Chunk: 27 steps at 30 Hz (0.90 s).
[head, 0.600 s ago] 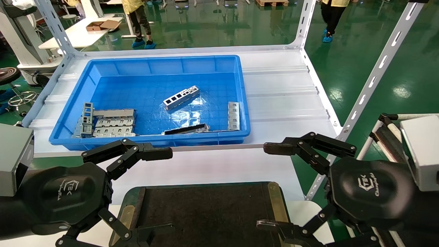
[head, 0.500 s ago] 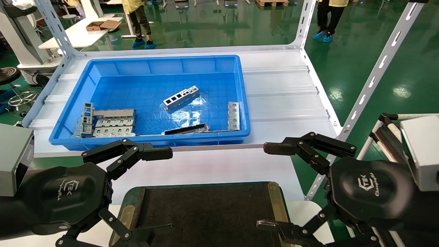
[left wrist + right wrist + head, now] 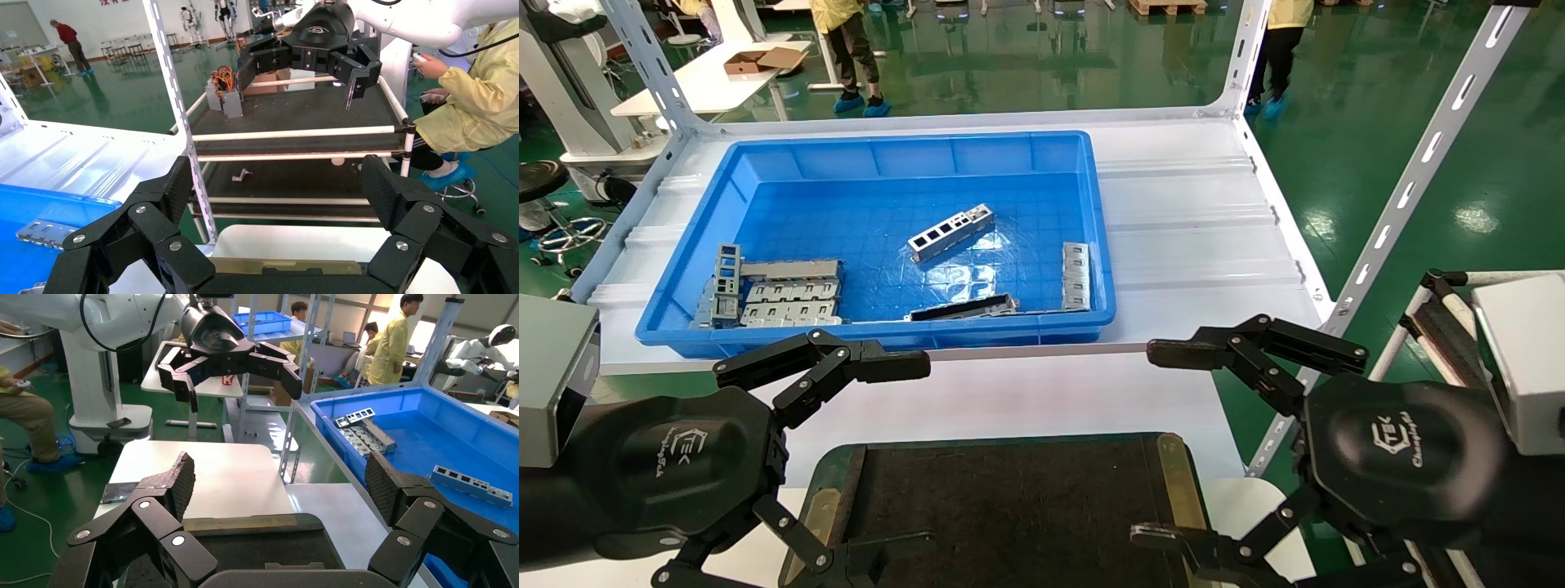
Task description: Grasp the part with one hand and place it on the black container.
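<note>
The part (image 3: 950,232), a slim silver-grey bar with rectangular cut-outs, lies slantwise in the middle of the blue bin. It also shows in the right wrist view (image 3: 471,486). The black container (image 3: 1009,506) sits at the near edge between both grippers, with its dark green rim and brass strips. My left gripper (image 3: 903,457) is open and empty over the container's left side. My right gripper (image 3: 1158,445) is open and empty over its right side. Both are well short of the bin.
The blue bin (image 3: 887,151) stands on the white shelf. It also holds clustered grey pieces (image 3: 772,294), a dark bar (image 3: 964,308) and a grey strip (image 3: 1075,276) by its right wall. A slotted shelf post (image 3: 1410,180) and a cart (image 3: 1434,318) stand to the right.
Both arms and all the parts are where they were. Only a person far in the background has walked to the left.
</note>
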Available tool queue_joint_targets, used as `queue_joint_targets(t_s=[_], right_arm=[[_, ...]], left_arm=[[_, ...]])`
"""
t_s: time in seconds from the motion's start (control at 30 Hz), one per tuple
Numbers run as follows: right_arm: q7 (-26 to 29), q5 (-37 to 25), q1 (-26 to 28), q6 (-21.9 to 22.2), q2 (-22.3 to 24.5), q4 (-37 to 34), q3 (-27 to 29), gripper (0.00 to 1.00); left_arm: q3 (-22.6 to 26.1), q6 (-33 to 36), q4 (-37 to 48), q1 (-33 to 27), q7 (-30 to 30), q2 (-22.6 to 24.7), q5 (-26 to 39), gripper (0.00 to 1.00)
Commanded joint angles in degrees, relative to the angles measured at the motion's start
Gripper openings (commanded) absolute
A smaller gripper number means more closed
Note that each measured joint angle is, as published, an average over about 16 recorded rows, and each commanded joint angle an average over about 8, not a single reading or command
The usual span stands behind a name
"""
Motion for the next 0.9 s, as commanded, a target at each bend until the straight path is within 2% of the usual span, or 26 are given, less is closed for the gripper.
queue_joint_targets(t_s=[0.03, 0.9], right_arm=[[0.0, 0.0, 0.0, 0.0, 0.0, 0.0, 0.0, 1.0], [0.0, 0.0, 0.0, 0.0, 0.0, 0.0, 0.0, 1.0]], left_arm=[[0.0, 0.0, 0.0, 0.0, 0.0, 0.0, 0.0, 1.0], [0.0, 0.0, 0.0, 0.0, 0.0, 0.0, 0.0, 1.0]])
